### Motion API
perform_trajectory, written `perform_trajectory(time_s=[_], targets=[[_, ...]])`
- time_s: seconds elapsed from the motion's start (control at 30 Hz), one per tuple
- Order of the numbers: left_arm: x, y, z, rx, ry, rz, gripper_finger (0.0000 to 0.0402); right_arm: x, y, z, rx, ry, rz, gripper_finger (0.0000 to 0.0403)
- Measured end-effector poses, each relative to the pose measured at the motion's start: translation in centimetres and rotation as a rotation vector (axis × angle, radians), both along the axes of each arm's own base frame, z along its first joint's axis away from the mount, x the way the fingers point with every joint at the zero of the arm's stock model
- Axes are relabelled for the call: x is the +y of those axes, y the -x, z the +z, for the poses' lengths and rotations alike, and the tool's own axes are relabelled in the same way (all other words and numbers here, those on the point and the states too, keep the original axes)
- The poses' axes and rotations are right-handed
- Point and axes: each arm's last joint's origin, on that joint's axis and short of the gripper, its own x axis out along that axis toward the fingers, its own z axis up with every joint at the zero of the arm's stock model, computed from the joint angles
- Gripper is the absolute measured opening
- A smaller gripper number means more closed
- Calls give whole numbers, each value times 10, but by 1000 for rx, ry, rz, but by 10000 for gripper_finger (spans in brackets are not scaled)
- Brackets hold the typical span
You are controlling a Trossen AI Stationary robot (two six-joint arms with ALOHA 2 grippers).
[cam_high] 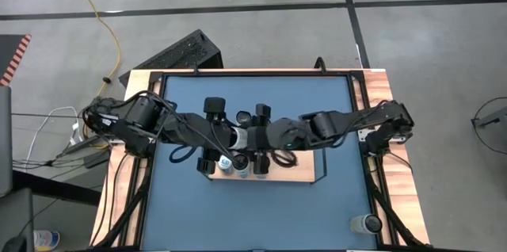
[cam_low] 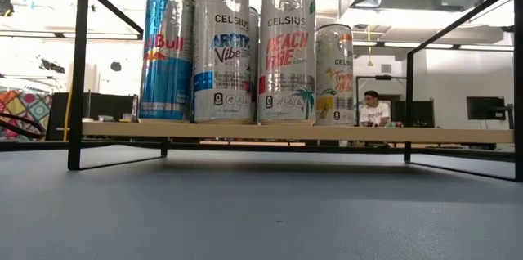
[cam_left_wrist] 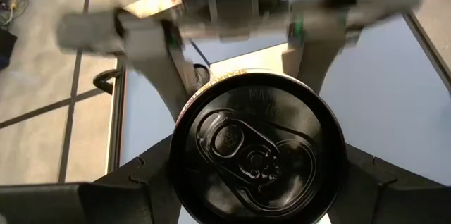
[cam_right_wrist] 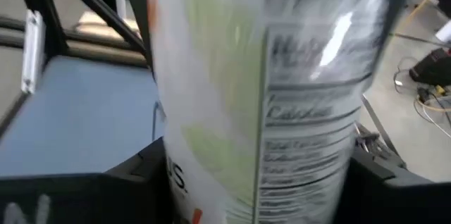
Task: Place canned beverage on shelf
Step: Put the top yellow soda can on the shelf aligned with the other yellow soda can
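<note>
Pale-labelled can, dark lid facing the left wrist camera, sits between the fingers of the left gripper, which are clamped against its two sides; that gripper is closed on the can. Directly opposite, just beyond the can, is the right gripper; its own camera shows the printed side of a can filling the space ahead of it, apparently the same one, but whether it has a hold on it I cannot tell. Both grippers meet over the left end of the shelf, the light wooden board in its black wire frame; the can's base does not yet touch the board. Just beside and below the grippers stands a row of cans, five upright on the board, touching or nearly so; the far side of the board from the left gripper, beyond the right gripper, is bare wood. Well away in front of the right arm, near the corner of the blue table, one more can waits.

The step in hand looks like a pass or a two-handed steadying of the can above the shelf; placing is not yet done. Next, I judge, only one gripper should keep the can while the other lets go; then it must go down upright into a free spot, clear of the standing row, since a nudge could topple those tall cans.
</note>
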Motion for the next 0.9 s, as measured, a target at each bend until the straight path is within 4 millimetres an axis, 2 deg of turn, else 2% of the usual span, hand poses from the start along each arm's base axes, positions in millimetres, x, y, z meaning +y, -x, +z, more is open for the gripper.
perform_trajectory(time_s=[0.13,0.3,0.37,0.43,0.7,0.8,0.9], targets=[[0,0,1,-8,5,-1,240,0,-1,-2,5,9,-8,262],[0,0,1,-1,2,0,240,0,-1,-1,1,11,-11,222],[0,0,1,-5,3,0,240,0,0,0,0,10,-9,221],[0,0,1,-4,4,0,240,0,0,0,2,9,-7,232],[0,1,-1,18,8,3,241,1,0,2,-8,-9,19,338],[0,1,-2,18,16,10,241,4,1,2,-14,-9,23,348],[0,1,-1,14,16,12,241,3,0,2,-15,-8,14,338]])
